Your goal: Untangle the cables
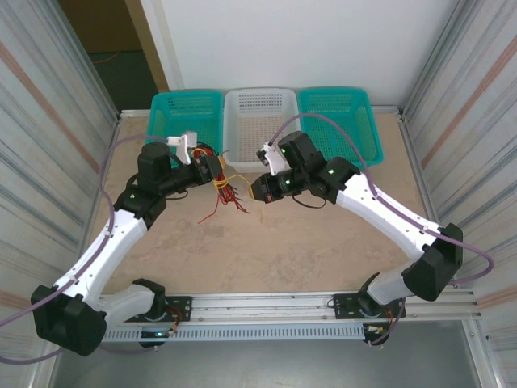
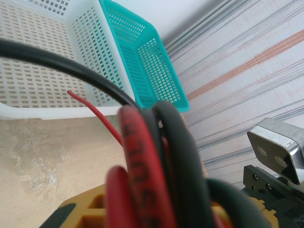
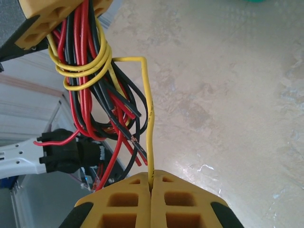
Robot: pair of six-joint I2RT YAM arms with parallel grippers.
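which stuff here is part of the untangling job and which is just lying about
job: cables, bunched in the left claw; yellow cable, pinched in the right claw

lying about: white basket; left teal basket; right teal basket

Three perforated plastic baskets stand side by side along the far edge of the mottled beige bench (image 1: 291, 242): the left teal basket (image 1: 190, 113), the white basket (image 1: 260, 121) and the right teal basket (image 1: 339, 117). Ribbed metal walls (image 1: 48, 121) flank the bench. An aluminium rail (image 1: 266, 301) runs along its near edge.
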